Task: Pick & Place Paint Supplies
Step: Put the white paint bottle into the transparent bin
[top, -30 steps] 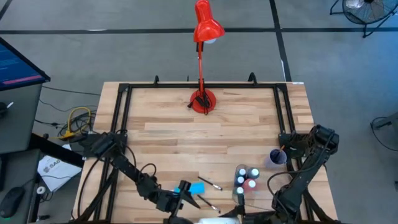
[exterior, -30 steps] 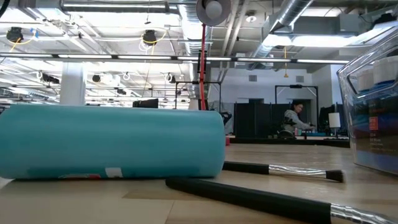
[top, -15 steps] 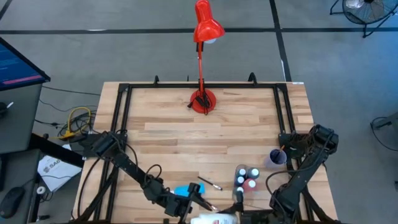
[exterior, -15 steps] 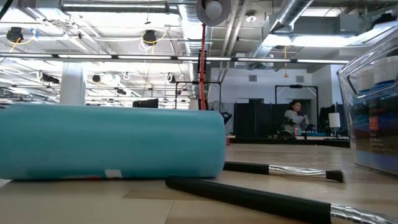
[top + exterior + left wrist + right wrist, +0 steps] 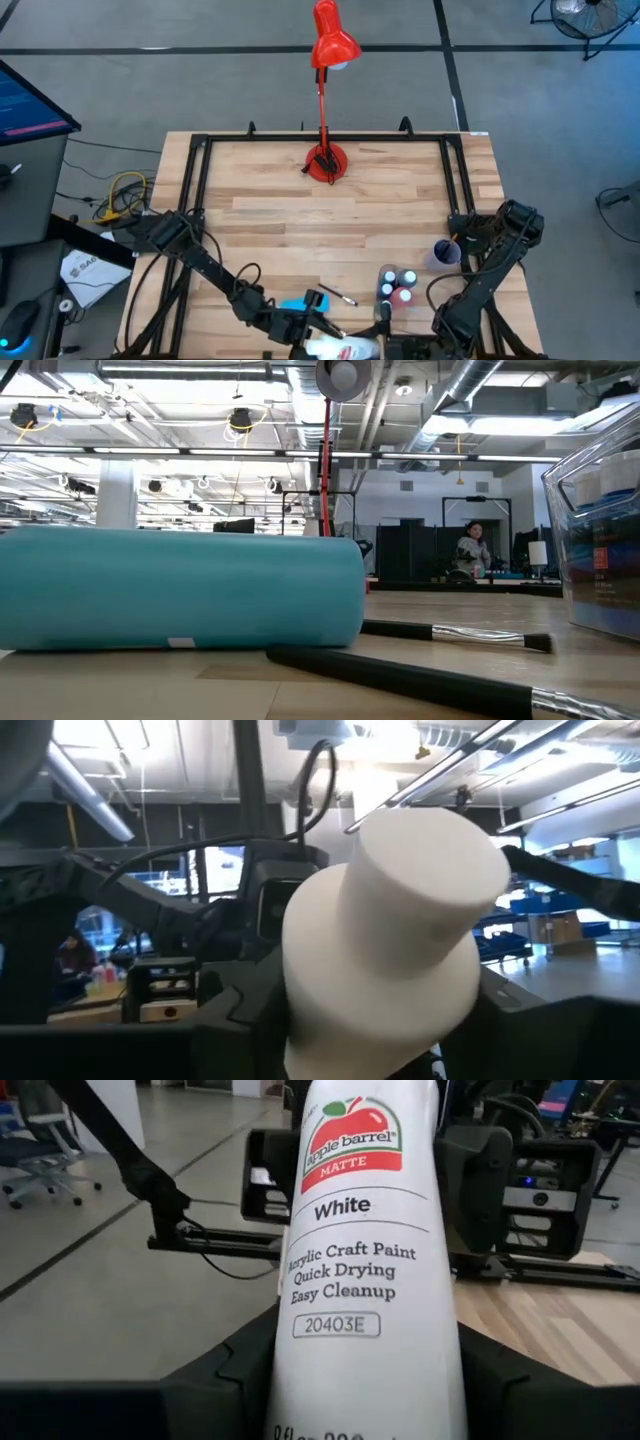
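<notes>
A white paint bottle [image 5: 345,350] with a red label hangs over the table's near edge between my two grippers. My left gripper [image 5: 318,338] is at its capped end [image 5: 425,870]. My right gripper [image 5: 385,345] is at the other end of its body [image 5: 365,1270]. Both are shut on it. A teal tube [image 5: 296,304] lies on its side on the wood [image 5: 180,588]. Two thin dark brushes [image 5: 338,296] [image 5: 333,327] lie flat beside it. My left gripper has the bottle's shoulder, just below the white cap [image 5: 330,990], between its two fingers [image 5: 235,1020]. It comes from the table's left and lies along the bottle. My right gripper pinches the labelled body near its base [image 5: 300,1380] between both fingers [image 5: 225,1380], coming level from the table's right. The bottle lies roughly level, clear of the table.
A clear tray [image 5: 384,312] holding white-capped bottles stands near the right front, large in the low view [image 5: 600,540]. A lilac cup [image 5: 445,252] stands beyond it. A red desk lamp [image 5: 326,160] stands at the far middle. Bare wood lies between the lamp and the tube.
My left gripper has risen from beside the teal tube and gone toward the table's near edge, up to the white bottle's capped end. The teal tube has rolled a little where it lies. My right gripper has kept the bottle in place.
</notes>
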